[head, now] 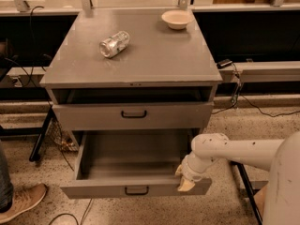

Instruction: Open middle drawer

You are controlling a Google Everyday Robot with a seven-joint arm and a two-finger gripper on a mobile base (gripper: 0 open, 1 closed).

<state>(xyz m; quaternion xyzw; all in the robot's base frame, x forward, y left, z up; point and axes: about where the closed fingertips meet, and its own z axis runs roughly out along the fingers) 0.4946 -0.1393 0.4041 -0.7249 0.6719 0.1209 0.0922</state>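
shoe: a tan shoe (22, 201) is resting on the speckled floor at the near left edge; the person is cut off by the frame.
arm: the white robot arm (243, 151) is reaching in from the near right and bending down toward the cabinet's lower right corner.
gripper: the gripper (183, 184) is sitting at the right end of the pulled-out drawer's front, right at its top edge. It is shut. Cannot tell whether it is holding anything.
middle drawer: the middle drawer (98, 189) is standing pulled well out toward the near side, its grey inside showing with nothing visible in it. Its small black bar handle (137, 190) is sitting at the centre of the front, to the left of the gripper and apart from it.
upper drawer: the drawer above (84, 117) is sitting pushed in, black handle (133, 114) at centre, with a dark gap running above it under the top.
cabinet top: the grey top (154, 55) is carrying two things, well apart.
can: a silver can (114, 44) is lying on its side left of centre.
bowl: a pale bowl (176, 18) is sitting upright at the far right corner.
cables: black cables (243, 100) are trailing along the floor on the far right.
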